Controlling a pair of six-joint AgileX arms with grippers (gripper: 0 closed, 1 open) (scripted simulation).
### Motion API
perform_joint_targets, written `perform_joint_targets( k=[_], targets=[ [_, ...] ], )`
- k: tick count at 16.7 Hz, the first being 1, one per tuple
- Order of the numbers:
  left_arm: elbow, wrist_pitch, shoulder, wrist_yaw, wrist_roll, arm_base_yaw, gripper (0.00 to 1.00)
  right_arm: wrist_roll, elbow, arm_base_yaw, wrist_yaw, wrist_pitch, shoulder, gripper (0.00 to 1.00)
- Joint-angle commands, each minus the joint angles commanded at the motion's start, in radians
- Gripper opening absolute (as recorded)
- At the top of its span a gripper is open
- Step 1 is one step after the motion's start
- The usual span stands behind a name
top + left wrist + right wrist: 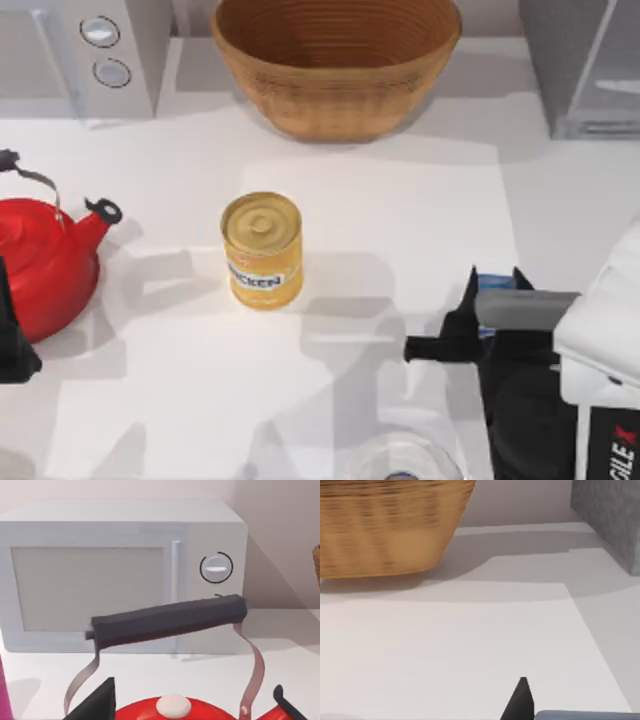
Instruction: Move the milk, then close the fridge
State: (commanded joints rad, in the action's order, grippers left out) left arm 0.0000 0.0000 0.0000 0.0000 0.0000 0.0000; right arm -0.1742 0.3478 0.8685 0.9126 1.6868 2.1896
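Near counter's right edge, right gripper [493, 281] fingers straddle milk [492, 282]; whether clamped, cannot tell. Left arm parked by kettle [40, 262].

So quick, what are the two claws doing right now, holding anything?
Left gripper: parked at the table's left edge by the red kettle; grip cannot be told.
Right gripper: around the milk; whether it grips cannot be told.

Overhead camera and right wrist camera share the basket [336, 62].
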Motion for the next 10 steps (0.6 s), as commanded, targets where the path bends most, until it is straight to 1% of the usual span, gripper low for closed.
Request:
perform_joint_targets(
  k=[3, 7, 10],
  targets=[
    [0.000, 0.000, 0.000, 0.000, 0.000, 0.000, 1.00, -0.009, -0.001, 0.007, 0.004, -0.055, -0.077, 0.00],
    [0.000, 0.000, 0.000, 0.000, 0.000, 0.000, 1.00, 0.020, -0.017, 0.004, -0.006, -0.144, -0.150, 0.00],
    [0.000, 0.000, 0.000, 0.000, 0.000, 0.000, 1.00, 0.027, -0.022, 0.001, -0.008, -0.159, -0.158, 0.00]
  ],
)
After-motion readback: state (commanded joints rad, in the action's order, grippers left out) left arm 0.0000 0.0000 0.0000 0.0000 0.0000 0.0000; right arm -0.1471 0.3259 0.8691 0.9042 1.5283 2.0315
